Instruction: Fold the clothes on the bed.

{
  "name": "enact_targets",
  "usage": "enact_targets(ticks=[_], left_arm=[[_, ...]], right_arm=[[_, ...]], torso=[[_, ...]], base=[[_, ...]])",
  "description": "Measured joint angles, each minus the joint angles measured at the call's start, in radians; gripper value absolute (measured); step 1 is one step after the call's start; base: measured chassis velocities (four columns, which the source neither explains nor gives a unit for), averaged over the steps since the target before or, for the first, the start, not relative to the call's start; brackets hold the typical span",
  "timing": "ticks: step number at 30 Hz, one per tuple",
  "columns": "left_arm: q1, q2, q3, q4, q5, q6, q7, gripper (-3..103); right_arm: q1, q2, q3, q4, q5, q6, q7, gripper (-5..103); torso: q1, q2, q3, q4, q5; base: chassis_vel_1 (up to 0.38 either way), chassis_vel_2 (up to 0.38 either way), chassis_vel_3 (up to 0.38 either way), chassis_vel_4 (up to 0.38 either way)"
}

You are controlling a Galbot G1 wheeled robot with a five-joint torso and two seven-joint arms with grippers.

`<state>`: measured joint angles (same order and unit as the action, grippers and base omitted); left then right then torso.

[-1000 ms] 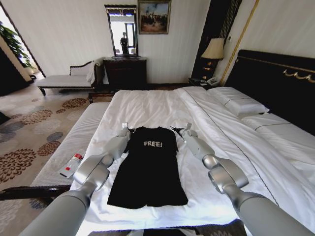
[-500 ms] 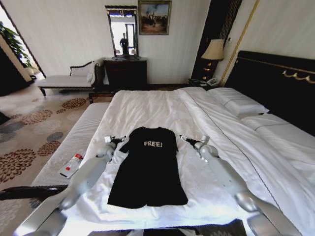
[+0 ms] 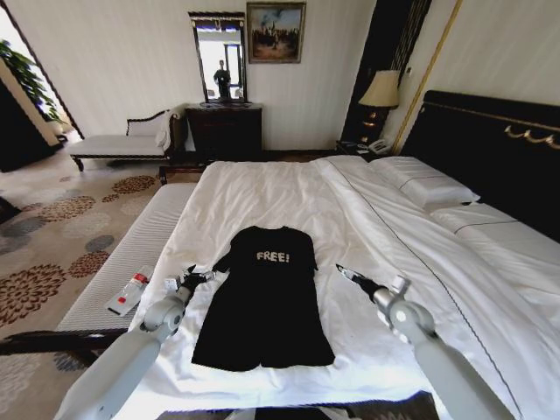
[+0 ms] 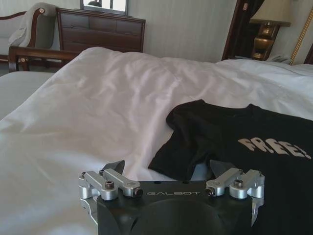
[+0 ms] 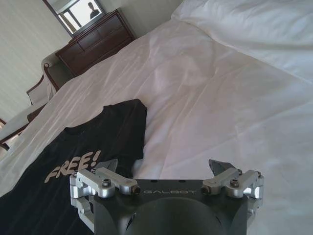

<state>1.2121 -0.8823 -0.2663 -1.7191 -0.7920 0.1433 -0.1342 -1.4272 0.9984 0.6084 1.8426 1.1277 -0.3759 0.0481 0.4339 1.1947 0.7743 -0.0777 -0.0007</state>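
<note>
Near the bed's (image 3: 262, 188) foot edge | T-shirt (image 3: 267, 297) flat, unfolded | left gripper (image 3: 199, 276), right gripper (image 3: 350, 276) flank it, both released, empty | step: approach; next: move toward hem, judged.

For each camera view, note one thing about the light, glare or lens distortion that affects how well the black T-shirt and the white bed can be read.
Head view: wide-angle lens bows the walls; daylight blows out the doorway at far left; the T-shirt reads crisp against the bed. Left wrist view: soft light shows the sheet's wrinkles; the left gripper lies in shade. Right wrist view: the sheet looks dull grey-white, while the right gripper stays dim.
</note>
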Motion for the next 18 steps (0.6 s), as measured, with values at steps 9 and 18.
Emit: enact_targets(ticks=[9, 18], left_arm=[[0.302, -0.088, -0.167, -0.173, 0.013, -0.003, 0.039, 99], [0.456, -0.128, -0.228, -0.276, -0.062, 0.013, 0.064, 99]], right_arm=[[-0.250, 0.140, 0.103, 0.172, 0.033, -0.029, 0.006, 100], [-0.392, 0.172, 0.136, 0.252, 0.025, -0.047, 0.002, 100]], torso=[[0.000, 0.000, 0.000, 0.0006, 0.0000], [0.000, 0.000, 0.000, 0.0006, -0.0001]], base=[[0.000, 0.000, 0.000, 0.000], [0.000, 0.000, 0.000, 0.000]])
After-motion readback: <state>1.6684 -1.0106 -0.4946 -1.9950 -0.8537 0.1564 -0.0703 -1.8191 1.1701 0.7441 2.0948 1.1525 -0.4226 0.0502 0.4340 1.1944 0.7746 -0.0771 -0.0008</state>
